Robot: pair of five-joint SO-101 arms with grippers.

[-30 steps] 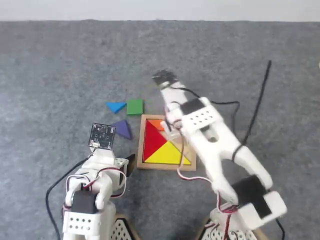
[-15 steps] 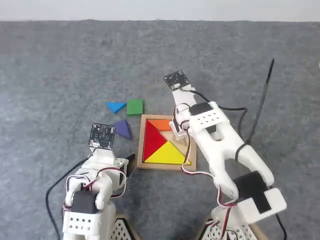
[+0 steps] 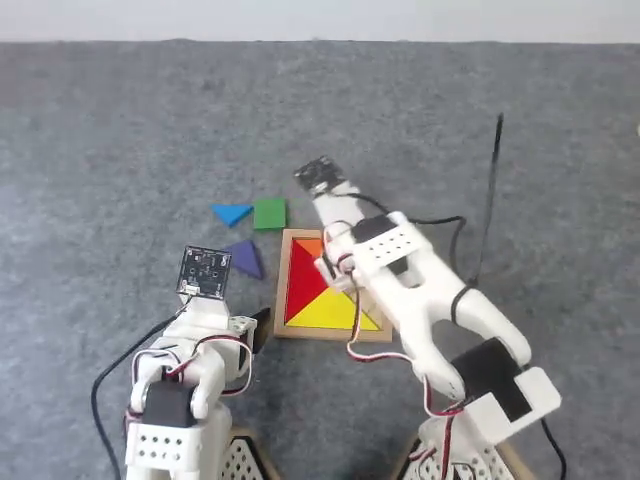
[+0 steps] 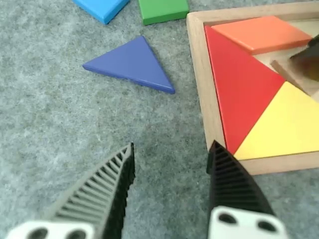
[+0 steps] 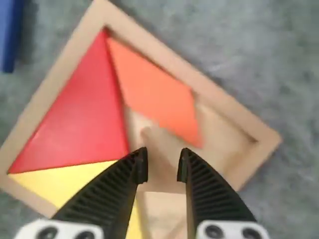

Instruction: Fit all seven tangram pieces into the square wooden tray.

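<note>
Over the wooden tray [image 3: 283, 285], right claw [image 5: 162, 160].

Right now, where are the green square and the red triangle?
green square [image 3: 269, 213], high view, middle of its top face.
red triangle [image 4: 240, 89], left wrist view, middle of its top face.

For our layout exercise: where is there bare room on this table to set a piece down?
Free: the grey mat beyond the blue triangle and green square, and right of the tray. Crowded: between purple triangle and tray.
</note>
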